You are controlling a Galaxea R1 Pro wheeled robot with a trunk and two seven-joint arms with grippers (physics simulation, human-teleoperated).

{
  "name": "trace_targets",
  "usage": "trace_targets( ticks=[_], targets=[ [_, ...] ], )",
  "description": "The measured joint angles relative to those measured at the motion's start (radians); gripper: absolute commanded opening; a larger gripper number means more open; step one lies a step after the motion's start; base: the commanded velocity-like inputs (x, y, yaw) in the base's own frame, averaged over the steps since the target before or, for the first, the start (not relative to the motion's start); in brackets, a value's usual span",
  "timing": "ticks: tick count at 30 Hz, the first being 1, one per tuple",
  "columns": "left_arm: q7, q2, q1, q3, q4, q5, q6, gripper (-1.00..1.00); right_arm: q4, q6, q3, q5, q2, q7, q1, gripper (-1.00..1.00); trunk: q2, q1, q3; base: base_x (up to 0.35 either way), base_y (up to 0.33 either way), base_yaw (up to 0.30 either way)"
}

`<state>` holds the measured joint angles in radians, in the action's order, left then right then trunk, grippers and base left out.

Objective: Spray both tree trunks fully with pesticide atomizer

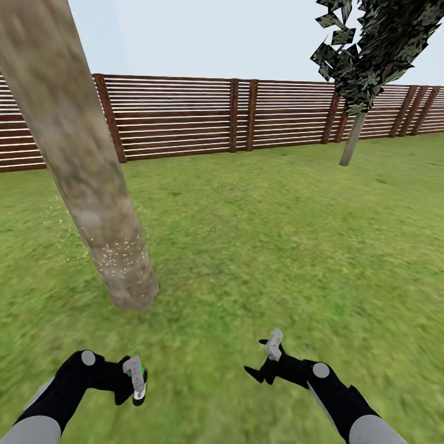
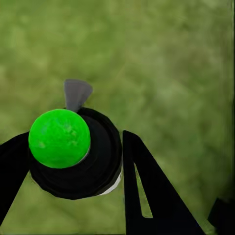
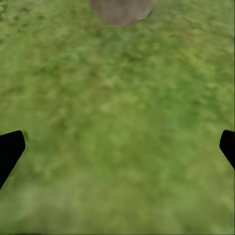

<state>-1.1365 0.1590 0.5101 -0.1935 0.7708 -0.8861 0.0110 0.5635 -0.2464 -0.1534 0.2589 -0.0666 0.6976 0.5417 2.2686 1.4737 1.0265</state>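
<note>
Clearly the left claw [image 2: 73, 161] clenches the green-tipped black pesticide atomizer [image 2: 73, 152]; right claw [image 1: 266, 361] released.

Green lawn [image 1: 277, 246]; reddish slat fence [image 1: 185, 117] behind; pale sky [image 1: 203, 37].

Blotchy, rough-looking bark on the tree trunk [image 1: 92, 203]; slatted wooden fence [image 1: 185, 117].

Fenced garden: lawn [image 1: 259, 246], slat fence [image 1: 185, 117], trees [image 1: 364, 55].
</note>
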Motion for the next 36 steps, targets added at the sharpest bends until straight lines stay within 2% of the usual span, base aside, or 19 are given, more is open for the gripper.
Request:
trace_targets(
  ticks=[4,6,7,9,11,12,14,17,19,23,28,32,36],
  targets=[
    [0.003,-0.004,0.0,0.018,0.0,-0.003,-0.003,-1.0,0.006,0.0,-0.001,0.009,0.0,0.027,0.001,1.0,0.0,0.0,0.0,-0.001,0.001,0.0],
    [0.006,-0.006,-0.001,0.026,0.0,-0.002,-0.003,-1.0,0.007,-0.001,-0.002,0.077,0.003,0.051,0.001,1.0,0.0,0.0,0.0,0.0,0.0,0.0],
    [0.007,-0.018,-0.001,0.038,0.0,-0.003,-0.003,-1.0,0.009,-0.002,-0.002,0.121,0.005,0.072,0.001,-1.0,0.0,0.0,0.0,0.0,0.0,0.0],
    [0.007,-0.034,-0.001,0.061,0.0,-0.006,-0.003,-1.0,0.027,-0.002,-0.001,0.146,0.009,0.111,0.002,-1.0,0.0,0.0,0.0,0.0,0.0,0.0],
    [0.008,-0.045,0.001,0.088,0.0,-0.007,-0.004,-1.0,0.071,-0.001,-0.001,0.156,0.022,0.186,0.004,-1.0,0.0,0.0,0.0,0.0,0.0,0.0],
    [0.009,-0.057,0.001,0.102,0.0,-0.007,-0.004,-1.0,0.092,-0.001,-0.002,0.16,0.038,0.222,0.005,-1.0,0.0,0.0,0.0,0.0,0.0,0.0],
    [0.008,-0.07,0.003,0.114,0.0,-0.009,-0.004,-1.0,0.105,0.0,-0.014,0.17,0.067,0.241,0.005,-1.0,0.0,0.0,0.0,0.0,0.0,0.0],
    [0.007,-0.086,0.004,0.151,0.0,-0.018,-0.009,-1.0,0.111,0.016,-0.078,0.228,0.095,0.246,0.005,-1.0,0.0,0.0,0.0,0.0,0.0,0.0],
    [0.007,-0.107,0.005,0.164,0.0,-0.025,-0.022,-1.0,0.117,0.047,-0.09,0.241,0.11,0.247,0.006,-1.0,0.0,0.0,0.0,0.0,0.0,0.0],
    [0.01,-0.131,0.005,0.177,0.0,-0.067,-0.029,-1.0,0.134,0.056,-0.096,0.244,0.12,0.248,0.006,-1.0,0.0,0.0,0.0,0.0,0.0,0.0],
    [0.011,-0.183,0.006,0.179,0.002,-0.121,-0.029,-1.0,0.135,0.058,-0.096,0.247,0.135,0.247,0.006,-1.0,0.0,0.0,0.0,0.0,0.0,0.0],
    [0.012,-0.214,0.006,0.18,0.004,-0.13,-0.029,-1.0,0.135,0.058,-0.096,0.247,0.135,0.247,0.006,-1.0,0.0,0.0,0.0,0.0,0.0,0.0],
    [0.014,-0.227,0.007,0.198,0.009,-0.128,-0.03,-1.0,0.134,0.057,-0.096,0.246,0.135,0.247,0.006,-1.0,0.0,0.0,0.0,0.0,0.0,0.0]
  ],
)
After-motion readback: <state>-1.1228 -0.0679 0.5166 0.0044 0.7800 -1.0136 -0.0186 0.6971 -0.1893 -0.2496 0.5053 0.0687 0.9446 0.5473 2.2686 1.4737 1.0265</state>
